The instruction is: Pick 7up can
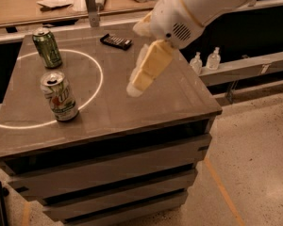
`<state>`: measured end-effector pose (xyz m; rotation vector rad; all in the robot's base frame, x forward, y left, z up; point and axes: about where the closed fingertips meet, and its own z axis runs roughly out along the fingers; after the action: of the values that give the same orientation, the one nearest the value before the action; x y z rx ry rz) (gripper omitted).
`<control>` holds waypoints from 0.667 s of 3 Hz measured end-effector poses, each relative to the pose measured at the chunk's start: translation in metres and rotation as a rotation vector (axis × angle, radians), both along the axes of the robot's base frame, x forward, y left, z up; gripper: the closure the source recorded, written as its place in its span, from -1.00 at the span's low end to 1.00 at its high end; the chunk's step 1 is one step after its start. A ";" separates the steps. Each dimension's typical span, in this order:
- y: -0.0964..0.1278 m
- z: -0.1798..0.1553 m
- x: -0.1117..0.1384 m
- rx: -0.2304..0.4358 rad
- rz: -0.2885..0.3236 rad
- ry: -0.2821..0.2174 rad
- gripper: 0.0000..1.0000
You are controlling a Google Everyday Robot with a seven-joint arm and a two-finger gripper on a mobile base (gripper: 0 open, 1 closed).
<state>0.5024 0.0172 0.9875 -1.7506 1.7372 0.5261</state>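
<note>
The 7up can (60, 97) stands upright on the brown table top (132, 112), at the front left, on the line of a white circle painted on it. It is pale with a green band at its base and a silver top. My gripper (137, 87) hangs over the middle of the table, to the right of the can and well apart from it, fingers pointing down and to the left. It holds nothing that I can see.
An all dark-green can (47, 47) stands upright behind the 7up can. A small black object (116, 41) lies at the back of the table. A long counter (61, 4) with clutter runs behind. Two small bottles (205, 60) stand on a ledge at right.
</note>
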 end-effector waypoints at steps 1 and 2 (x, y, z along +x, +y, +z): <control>0.041 -0.021 0.011 0.150 -0.010 0.067 -1.00; 0.087 -0.041 0.027 0.294 0.022 0.081 -1.00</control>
<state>0.5296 0.1039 0.9468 -1.5596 1.6019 0.8272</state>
